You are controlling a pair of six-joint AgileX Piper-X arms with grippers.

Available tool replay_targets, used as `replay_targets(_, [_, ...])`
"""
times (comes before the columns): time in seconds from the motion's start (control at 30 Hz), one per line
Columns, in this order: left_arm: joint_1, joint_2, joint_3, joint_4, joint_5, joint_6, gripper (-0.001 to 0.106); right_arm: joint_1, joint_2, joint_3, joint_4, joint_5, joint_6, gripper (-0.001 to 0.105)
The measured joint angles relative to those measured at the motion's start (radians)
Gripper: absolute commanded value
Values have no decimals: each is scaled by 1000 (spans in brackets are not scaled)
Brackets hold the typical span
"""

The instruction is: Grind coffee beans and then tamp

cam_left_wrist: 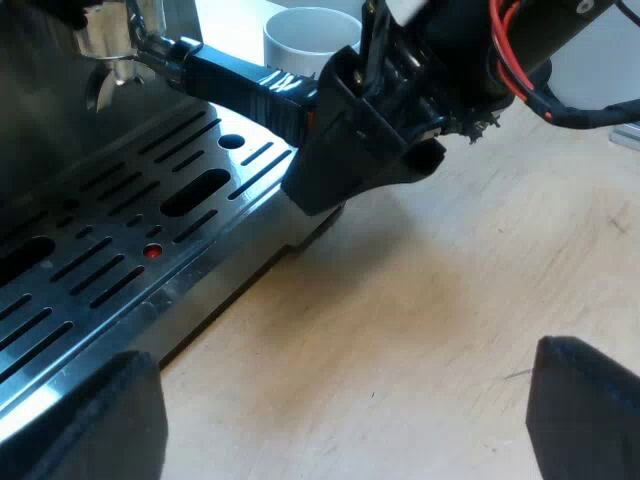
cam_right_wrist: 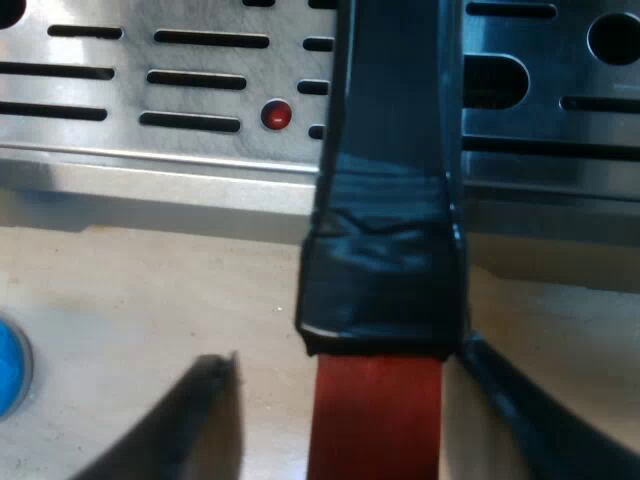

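Holder handle (cam_right_wrist: 385,150) sits btwn R fingers (cam_right_wrist: 195,420), apart, not clamped; L fingers (cam_left_wrist: 585,410) wide.

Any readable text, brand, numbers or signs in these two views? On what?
White glare on the holder's dark handle: no print.
Red dot on the machine's drip tray: a plain mark, no lettering.
Mug, blue tamper, red handle end: no text visible.
So nothing can be read.
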Motion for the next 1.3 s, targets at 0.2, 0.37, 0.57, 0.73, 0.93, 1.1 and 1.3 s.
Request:
replay_targets(0.2, [0,0,0,0,0,0,77,-3,0,0,5,8,1,17])
replay_targets(0.37, [0,0,0,0,0,0,77,-7,0,0,22,26,7,2])
replay_targets(0.57, [0,0,0,0,0,0,77,-7,0,0,22,26,7,0])
replay_targets(0.73, [0,0,0,0,0,0,77,-7,0,0,22,28,7,0])
replay_targets(0.93, [0,0,0,0,0,0,77,-7,0,0,22,28,7,0])
replay_targets(1.1, [0,0,0,0,0,0,77,-7,0,0,22,28,7,0])
replay_targets(1.3, [0,0,0,0,0,0,77,16,0,0,24,58,26,0])
